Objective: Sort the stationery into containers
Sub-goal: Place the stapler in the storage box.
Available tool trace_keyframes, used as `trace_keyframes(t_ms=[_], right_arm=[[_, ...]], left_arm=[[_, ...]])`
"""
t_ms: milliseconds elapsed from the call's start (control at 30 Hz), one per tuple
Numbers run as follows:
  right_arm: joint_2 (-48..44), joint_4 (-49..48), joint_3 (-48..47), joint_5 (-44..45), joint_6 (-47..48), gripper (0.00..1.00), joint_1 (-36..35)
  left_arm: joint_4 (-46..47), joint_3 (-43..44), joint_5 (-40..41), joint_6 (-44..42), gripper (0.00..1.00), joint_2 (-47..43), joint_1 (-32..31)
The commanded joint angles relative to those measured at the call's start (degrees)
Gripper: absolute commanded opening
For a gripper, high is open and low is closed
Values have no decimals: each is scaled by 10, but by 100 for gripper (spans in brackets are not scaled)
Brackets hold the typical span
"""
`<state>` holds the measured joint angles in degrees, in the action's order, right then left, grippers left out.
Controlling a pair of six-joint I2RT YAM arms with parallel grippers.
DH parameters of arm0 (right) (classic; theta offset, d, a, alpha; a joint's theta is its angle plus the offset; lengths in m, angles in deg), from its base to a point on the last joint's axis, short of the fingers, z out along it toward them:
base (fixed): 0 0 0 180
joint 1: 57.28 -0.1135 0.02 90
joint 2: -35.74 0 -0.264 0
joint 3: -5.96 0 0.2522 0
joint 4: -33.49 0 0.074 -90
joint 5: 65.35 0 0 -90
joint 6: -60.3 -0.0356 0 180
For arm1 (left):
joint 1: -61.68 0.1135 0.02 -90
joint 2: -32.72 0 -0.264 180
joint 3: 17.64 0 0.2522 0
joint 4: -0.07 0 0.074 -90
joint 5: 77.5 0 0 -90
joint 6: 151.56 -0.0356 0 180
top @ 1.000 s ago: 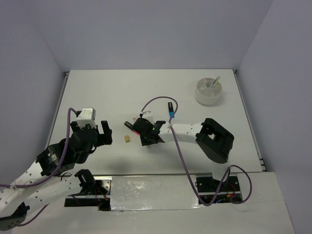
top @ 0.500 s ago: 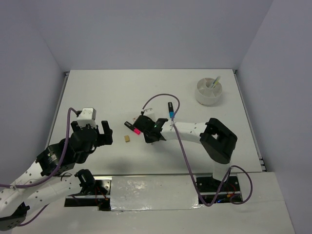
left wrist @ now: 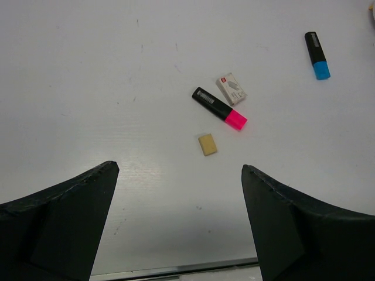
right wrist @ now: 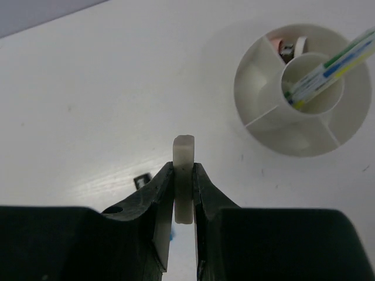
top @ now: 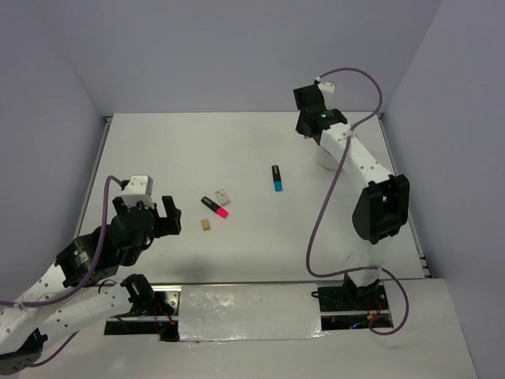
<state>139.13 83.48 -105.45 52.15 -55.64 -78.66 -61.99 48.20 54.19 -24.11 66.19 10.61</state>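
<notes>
White matte table (top: 181, 150) fills the overhead view. The left gripper (top: 150, 215) hangs high at the near left with its black jaws spread wide and nothing between them. The right arm reaches to the far right, and its right gripper (top: 306, 122) is high over the table, left of the spot where the bowl sits, the arm hiding nearly all of the bowl. A blue-and-black highlighter (top: 277, 178) lies mid-table, its long axis running near to far with the blue end nearer the arm bases. The pink-and-black highlighter (top: 215, 206) lies on a diagonal, pink end toward the near right. A white sleeved eraser (top: 223, 195) lies just beside it, and a small tan eraser (top: 205, 224) lies a little nearer the bases.

From the left wrist, two blunt black fingers (left wrist: 58, 228) frame the table, well apart. The pink-and-black highlighter (left wrist: 220, 109) is a chunky bar, the white sleeved eraser (left wrist: 231, 89) almost touching it. The tan eraser (left wrist: 207, 144) is a flat square block. The blue-and-black highlighter (left wrist: 317, 55) lies off to the upper right.

From the right wrist, the right gripper (right wrist: 183, 168) pinches an off-white eraser (right wrist: 183, 146), a thin slab seen edge-on and standing upright. Beyond it stands the round white bowl (right wrist: 239, 82), smooth plastic with radial dividers around a central cup; thin pens (right wrist: 328, 70) lean in that cup.
</notes>
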Motion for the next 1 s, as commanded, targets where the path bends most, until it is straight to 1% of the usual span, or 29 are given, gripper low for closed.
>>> trace_keyframes(t_ms=[0,67,100,133,233,467,667,767,933,967], right_arm=[[63,31,-74,40,34,0,17],[91,54,-135,62,45,0,22],[124,69,-160,80,45,0,32],[139,94,-205,87,45,0,36],[176,104,-247,95,54,0,54],[210,103,-248,94,52,0,83],[233,101,-257,89,64,3,105],[248,105,-271,85,70,6,108],[250,98,-267,85,71,15,109],[250,97,-267,83,71,20,109]], left_arm=[[22,-6,-3,-15,99,-1,3],[24,-6,-5,-17,99,1,2],[24,-5,-5,-18,99,2,2],[23,-5,-6,-17,99,2,3],[23,-6,-6,-18,99,-2,3],[35,-9,-20,-27,99,-6,3],[39,-10,-29,-34,99,-3,3],[41,-9,-32,-36,99,-4,3],[43,-11,-36,-39,99,-8,3],[44,-11,-36,-39,99,-9,3]])
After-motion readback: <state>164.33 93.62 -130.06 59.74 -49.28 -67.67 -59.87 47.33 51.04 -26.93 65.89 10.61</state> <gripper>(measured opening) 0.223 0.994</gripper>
